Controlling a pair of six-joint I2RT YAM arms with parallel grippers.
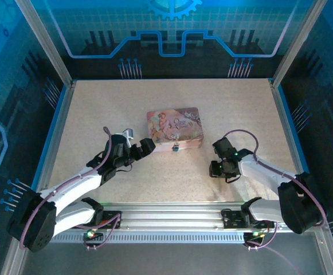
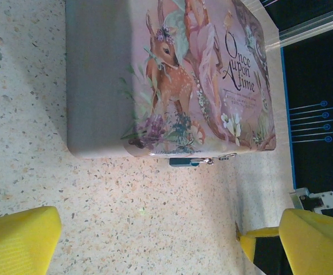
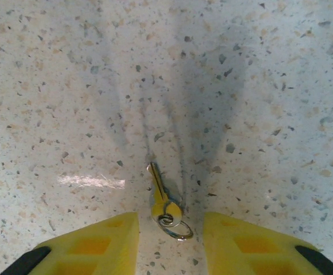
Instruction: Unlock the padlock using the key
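Your left gripper is spread wide near the padlock on the tin; your right gripper has the key loose between its parted fingers

Tin cropped at top; padlock detail blurred.

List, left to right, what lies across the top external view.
From the left: left hand → pink illustrated rectangular tin box → right hand.
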